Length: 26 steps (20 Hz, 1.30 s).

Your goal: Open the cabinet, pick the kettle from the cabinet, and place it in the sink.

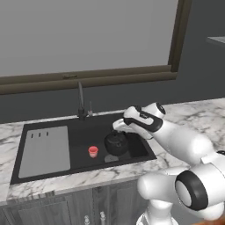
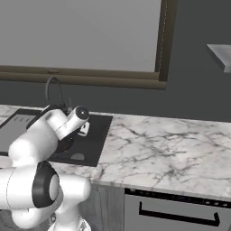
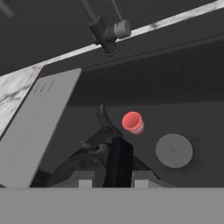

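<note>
The matte-black kettle [image 1: 116,143] is down inside the black sink [image 1: 79,140], at the right of the basin beside its round drain [image 1: 111,158]. My gripper [image 1: 120,128] reaches down from the right, directly over the kettle. In the hand view the kettle's arched handle [image 3: 118,159] runs up between my fingertips [image 3: 85,180], and the gripper [image 3: 113,180] is shut on it. The kettle's body [image 3: 83,164] spreads dark beneath the handle. I cannot tell whether the kettle touches the basin floor.
A tiny red cup [image 1: 92,151] [image 3: 132,122] stands on the basin floor left of the kettle. The grey ribbed drainboard [image 1: 46,151] covers the sink's left part. The thin faucet [image 1: 81,103] rises at the back rim. Marble counter [image 2: 162,149] stretches to the right; cabinet doors [image 1: 66,208] sit below.
</note>
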Motion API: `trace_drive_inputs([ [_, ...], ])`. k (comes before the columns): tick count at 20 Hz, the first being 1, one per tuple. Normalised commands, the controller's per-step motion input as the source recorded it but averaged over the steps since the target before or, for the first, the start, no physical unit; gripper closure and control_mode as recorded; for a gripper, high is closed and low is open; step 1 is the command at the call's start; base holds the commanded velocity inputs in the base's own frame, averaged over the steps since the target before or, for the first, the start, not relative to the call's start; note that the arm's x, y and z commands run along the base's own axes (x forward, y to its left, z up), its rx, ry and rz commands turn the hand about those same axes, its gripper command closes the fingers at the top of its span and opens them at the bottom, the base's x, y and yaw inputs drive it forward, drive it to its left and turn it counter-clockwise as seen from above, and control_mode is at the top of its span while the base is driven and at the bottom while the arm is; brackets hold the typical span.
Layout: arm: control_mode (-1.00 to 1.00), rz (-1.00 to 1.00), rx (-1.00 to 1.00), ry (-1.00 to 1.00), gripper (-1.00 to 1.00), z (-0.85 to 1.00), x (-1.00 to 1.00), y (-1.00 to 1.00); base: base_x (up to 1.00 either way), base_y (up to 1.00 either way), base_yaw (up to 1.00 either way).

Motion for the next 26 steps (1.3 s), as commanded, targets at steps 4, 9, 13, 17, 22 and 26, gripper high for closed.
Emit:
trace_drive_inputs([
  [4, -1.00, 0.00, -0.04, 0.02, 1.00, -0.27, 0.16, 0.16, 0.00, 0.00, 0.00],
  [9, -1.00, 0.00, -0.04, 0.03, 1.00, -0.28, 0.16, 0.14, 0.00, 0.00, 0.00],
  [13, -1.00, 0.00, 0.00, 0.02, 1.00, -0.26, 0.19, 0.05, 0.00, 0.00, 0.00],
  [17, -1.00, 0.00, 0.00, 0.05, 1.00, -0.29, 0.18, 0.06, 0.00, 0.00, 0.00],
  [22, -1.00, 0.00, 0.00, 0.01, 1.00, -0.31, 0.14, 0.07, 0.00, 0.00, 0.00],
  [26, -1.00, 0.00, 0.00, 0.00, 1.00, -0.28, 0.13, 0.09, 0.00, 0.00, 0.00],
])
